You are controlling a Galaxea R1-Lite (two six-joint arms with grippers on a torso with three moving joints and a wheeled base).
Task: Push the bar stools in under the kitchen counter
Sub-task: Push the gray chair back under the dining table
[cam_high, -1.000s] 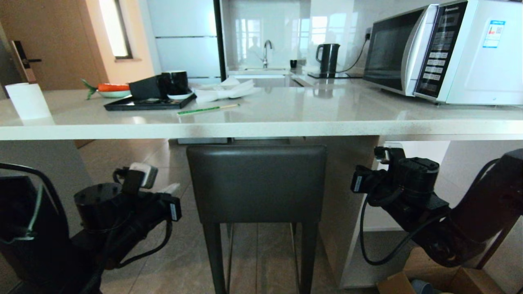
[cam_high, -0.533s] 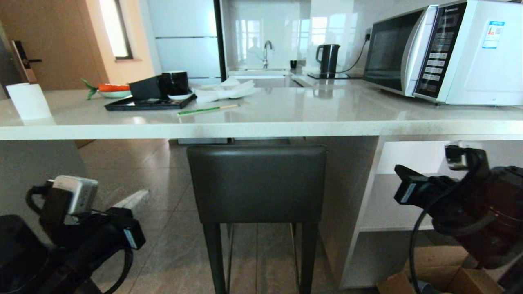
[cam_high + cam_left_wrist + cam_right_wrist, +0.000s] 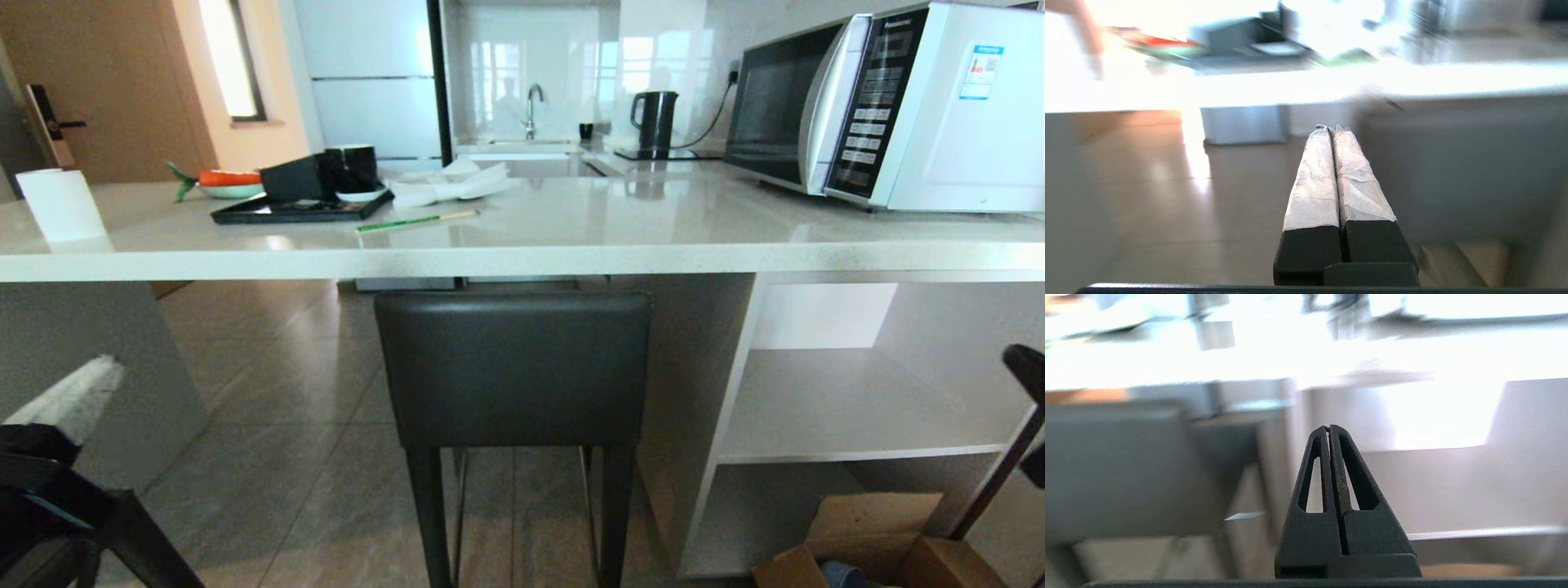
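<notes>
Standing tucked under the tabletop (image 3: pixel 522 245), the bar stool (image 3: pixel 513 367) sits ahead of both tools: right of the left tool (image 3: pixel 1331 130), left of the right tool (image 3: pixel 1329 428). Each tool has its fingers pressed together on nothing, clear of the stool.

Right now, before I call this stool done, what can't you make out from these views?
- bar stool: seat hidden behind its backrest in the head view; feet cut off by the bottom edge.
- Second stool: mostly out of view.
- left gripper and right gripper: shut, touching nothing; stool and kitchen counter behind them are motion-blurred in both wrist views.
</notes>
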